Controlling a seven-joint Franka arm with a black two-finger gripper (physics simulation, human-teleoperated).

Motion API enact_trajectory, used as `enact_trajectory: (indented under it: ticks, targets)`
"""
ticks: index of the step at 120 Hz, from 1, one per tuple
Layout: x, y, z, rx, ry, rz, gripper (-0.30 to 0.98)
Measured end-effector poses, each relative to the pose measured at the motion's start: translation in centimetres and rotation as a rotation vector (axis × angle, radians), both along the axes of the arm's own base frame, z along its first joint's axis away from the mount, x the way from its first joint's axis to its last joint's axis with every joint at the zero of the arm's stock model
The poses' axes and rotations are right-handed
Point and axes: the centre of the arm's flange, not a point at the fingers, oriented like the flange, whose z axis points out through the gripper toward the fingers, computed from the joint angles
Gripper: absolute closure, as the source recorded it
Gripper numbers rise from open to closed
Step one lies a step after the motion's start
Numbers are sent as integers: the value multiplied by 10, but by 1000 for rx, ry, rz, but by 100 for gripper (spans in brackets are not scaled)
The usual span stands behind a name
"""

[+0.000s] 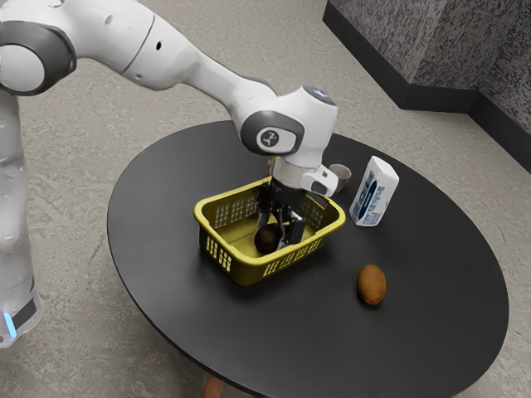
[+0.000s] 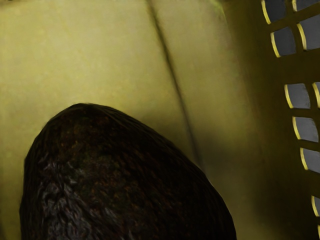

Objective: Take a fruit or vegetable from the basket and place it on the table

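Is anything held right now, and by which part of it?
It cannot be told: the gripper is down in the basket at the dark fruit, but a firm hold is not clear.

From my station, the exterior view presents a mottled grey-beige floor (image 1: 99, 361). A rough-textured grey wall (image 1: 390, 41) occupies the upper right, turning at corners; a dark baseboard (image 1: 440, 99) follows its foot. Furniture: one round black table (image 1: 207, 327), with a reddish-brown leg (image 1: 213, 386). Lighting is soft.
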Motion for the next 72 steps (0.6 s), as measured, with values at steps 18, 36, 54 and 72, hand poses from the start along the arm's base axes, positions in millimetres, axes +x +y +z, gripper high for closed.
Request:
enact_trajectory:
  ticks: [18, 36, 54, 72]
  targets:
    - [3, 5, -8, -1, 9, 12, 0]
    - [5, 10, -13, -1, 14, 23, 0]
    - [6, 13, -15, -2, 12, 29, 10]
    - [7, 12, -14, 0, 9, 26, 20]
